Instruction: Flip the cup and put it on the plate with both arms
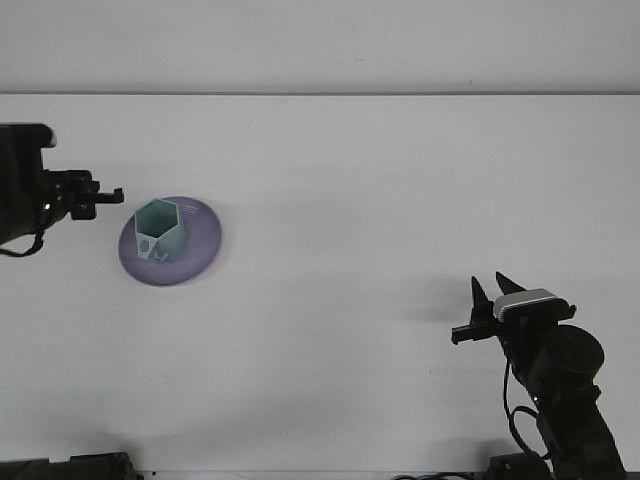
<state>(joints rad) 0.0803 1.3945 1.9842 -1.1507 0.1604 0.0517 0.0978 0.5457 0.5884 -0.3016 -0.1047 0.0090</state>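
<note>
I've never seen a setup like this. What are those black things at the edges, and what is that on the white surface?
This single picture comes from a camera looking forward over a white table. The black things are two robot arms, each ending in a claw for grasping. The left claw hangs at the left edge, beside the plate and touching nothing. The right claw sits at the lower right with its two fingers spread open and nothing between them. On the table lies a round purple plate, and on it stands a pale green six-sided cup, opening upward. Neither claw holds anything.

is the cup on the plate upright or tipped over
Upright. The teal cup stands on the purple plate with its hexagonal mouth facing up, and neither gripper touches it.
</note>
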